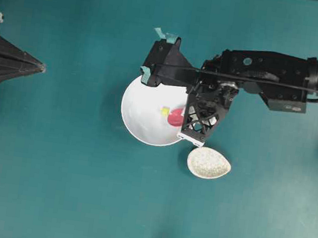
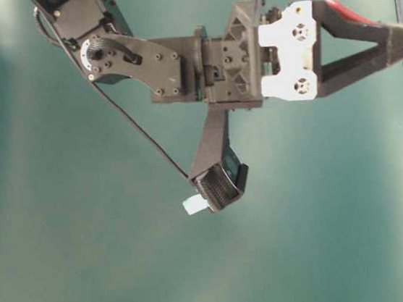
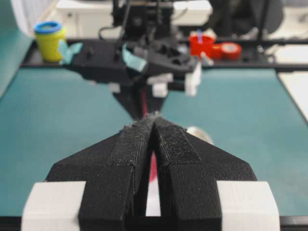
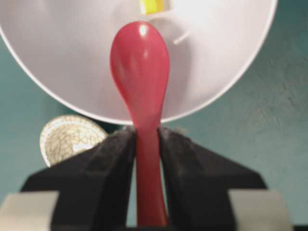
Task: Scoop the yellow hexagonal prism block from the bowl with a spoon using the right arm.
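The white bowl sits mid-table, with the yellow hexagonal prism block lying inside it. My right gripper reaches in from the right and is shut on the handle of the pink-red spoon. In the right wrist view the fingers clamp the spoon from both sides. Its scoop hangs over the bowl, and the block lies just beyond the scoop's tip, a small gap apart. My left gripper rests at the far left, shut and empty, with its fingertips touching.
A small speckled egg-shaped rest lies on the teal mat just right of and below the bowl, close to the right gripper. It also shows in the right wrist view. A yellow cup and red tape rolls stand beyond the table's far edge.
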Available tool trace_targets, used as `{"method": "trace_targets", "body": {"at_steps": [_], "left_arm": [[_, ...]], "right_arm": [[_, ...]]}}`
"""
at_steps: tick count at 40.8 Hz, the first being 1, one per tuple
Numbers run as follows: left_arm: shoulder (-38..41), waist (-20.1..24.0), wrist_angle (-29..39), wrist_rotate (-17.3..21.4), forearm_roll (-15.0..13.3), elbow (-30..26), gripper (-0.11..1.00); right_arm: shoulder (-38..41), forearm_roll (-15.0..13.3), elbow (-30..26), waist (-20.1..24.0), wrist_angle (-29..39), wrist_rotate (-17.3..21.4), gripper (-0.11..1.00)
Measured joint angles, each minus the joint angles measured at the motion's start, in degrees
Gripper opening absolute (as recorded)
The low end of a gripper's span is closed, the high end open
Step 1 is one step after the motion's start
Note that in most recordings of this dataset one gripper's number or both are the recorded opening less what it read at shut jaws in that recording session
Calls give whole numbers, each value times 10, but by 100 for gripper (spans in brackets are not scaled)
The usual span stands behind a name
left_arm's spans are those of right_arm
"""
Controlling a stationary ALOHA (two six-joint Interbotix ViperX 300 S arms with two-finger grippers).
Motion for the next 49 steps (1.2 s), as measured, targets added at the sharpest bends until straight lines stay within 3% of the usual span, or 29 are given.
{"method": "trace_targets", "body": {"at_steps": [31,49], "left_arm": [[0,0,0,-1,0,0,-1],[1,-1,0,-3,0,0,-1]], "right_arm": [[33,0,0,6,-101,-8,23],[33,-29,0,6,-171,-2,23]]}}
